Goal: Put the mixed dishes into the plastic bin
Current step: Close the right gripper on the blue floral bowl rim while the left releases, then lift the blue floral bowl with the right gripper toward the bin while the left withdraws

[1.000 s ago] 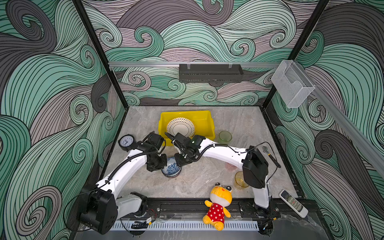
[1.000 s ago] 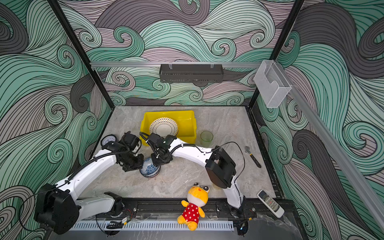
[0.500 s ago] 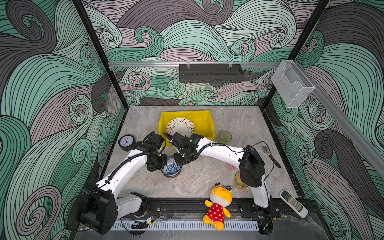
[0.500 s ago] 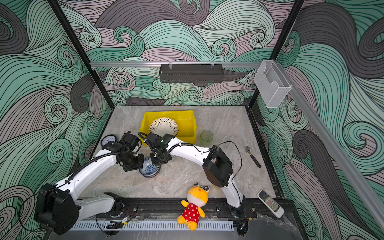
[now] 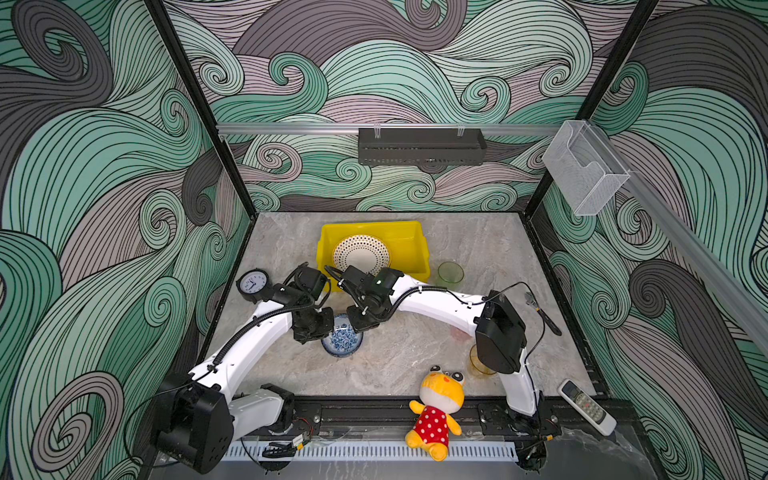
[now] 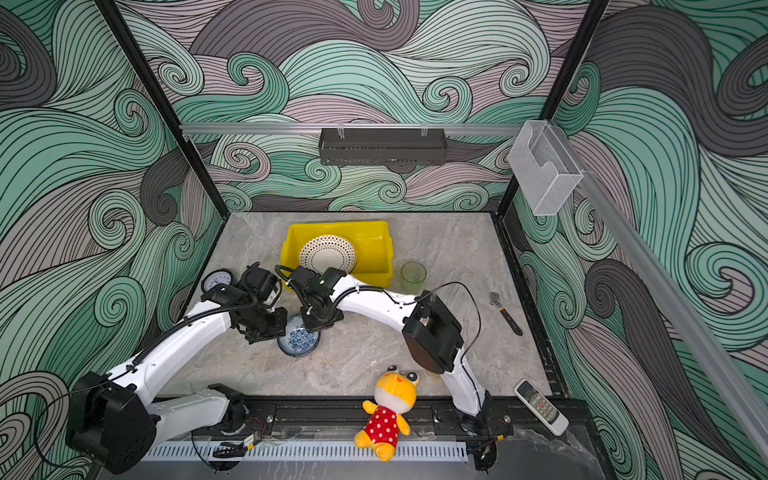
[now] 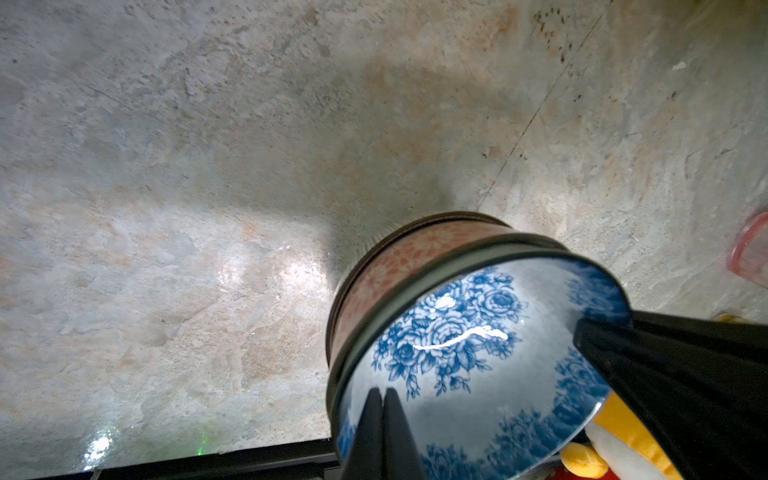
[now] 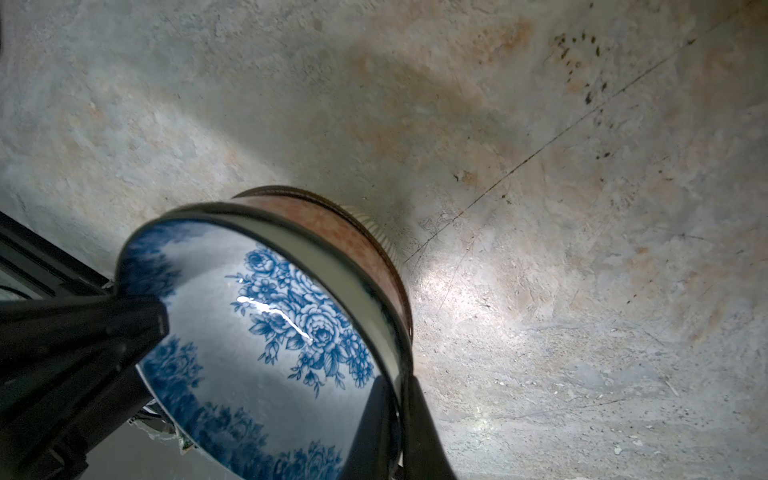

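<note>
The right gripper (image 8: 395, 395) has just pinched shut on the rim of the blue floral ceramic bowl (image 5: 343, 341), opposite the left gripper (image 7: 383, 395), which is shut with its fingertips inside the bowl, not on the rim. The bowl sits near but outside the bright yellow plastic bin (image 5: 409, 249).

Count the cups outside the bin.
3: green cup beside the yellow bin, amber cup by the right arm's base, pink cup partly hidden under that arm.

The blue floral bowl (image 7: 457, 353) looks like glossy glazed ceramic, the worktop (image 7: 208, 166) matt, mottled stone with fine scratches, the yellow bin (image 5: 409, 245) smooth plastic, the toy (image 5: 436, 419) soft plush cloth.
</note>
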Controlling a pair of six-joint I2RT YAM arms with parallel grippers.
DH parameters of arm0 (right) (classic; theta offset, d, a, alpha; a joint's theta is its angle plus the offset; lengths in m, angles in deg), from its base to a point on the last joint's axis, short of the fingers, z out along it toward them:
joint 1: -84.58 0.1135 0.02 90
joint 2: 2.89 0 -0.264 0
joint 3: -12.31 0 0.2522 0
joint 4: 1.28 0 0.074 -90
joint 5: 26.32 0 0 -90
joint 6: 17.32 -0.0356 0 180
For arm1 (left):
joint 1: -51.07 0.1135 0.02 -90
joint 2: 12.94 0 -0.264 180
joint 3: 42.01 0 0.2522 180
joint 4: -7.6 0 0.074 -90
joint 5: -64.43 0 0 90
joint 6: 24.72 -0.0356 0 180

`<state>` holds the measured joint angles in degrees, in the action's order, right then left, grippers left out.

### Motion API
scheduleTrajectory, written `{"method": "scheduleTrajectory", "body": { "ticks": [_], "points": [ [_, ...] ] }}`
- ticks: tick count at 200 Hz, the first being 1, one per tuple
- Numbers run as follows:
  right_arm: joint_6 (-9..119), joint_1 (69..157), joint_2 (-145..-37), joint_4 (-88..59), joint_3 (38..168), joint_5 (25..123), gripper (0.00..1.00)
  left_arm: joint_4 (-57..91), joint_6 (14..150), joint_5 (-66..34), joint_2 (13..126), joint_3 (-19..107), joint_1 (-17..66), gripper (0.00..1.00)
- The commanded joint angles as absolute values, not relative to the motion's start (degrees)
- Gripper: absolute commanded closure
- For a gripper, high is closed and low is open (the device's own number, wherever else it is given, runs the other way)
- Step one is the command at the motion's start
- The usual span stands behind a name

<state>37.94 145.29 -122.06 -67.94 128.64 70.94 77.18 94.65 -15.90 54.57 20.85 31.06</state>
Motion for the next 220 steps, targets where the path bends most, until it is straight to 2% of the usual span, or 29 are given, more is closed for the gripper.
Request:
{"method": "scheduleTrajectory", "body": {
  "ticks": [1,22,69,156,220],
  "points": [
    [37.70,145.93,-122.50,-70.15,129.91,69.05,0.96,77.39,94.22,-15.38,53.64,20.61,30.92,0.94],
    [37.79,145.94,-122.46,-70.49,130.31,68.82,1.00,77.35,94.20,-15.58,53.32,20.60,30.87,0.94],
    [38.20,146.19,-121.76,-70.57,131.36,68.30,1.00,78.22,95.11,-17.78,51.90,21.19,30.90,0.94],
    [40.33,146.72,-118.78,-70.25,133.39,66.75,1.00,77.15,96.95,-26.02,34.58,21.08,31.55,0.90],
    [41.10,146.72,-115.90,-69.24,134.57,64.51,1.00,79.76,96.92,-30.30,33.14,25.56,32.11,0.88]
  ]
}}
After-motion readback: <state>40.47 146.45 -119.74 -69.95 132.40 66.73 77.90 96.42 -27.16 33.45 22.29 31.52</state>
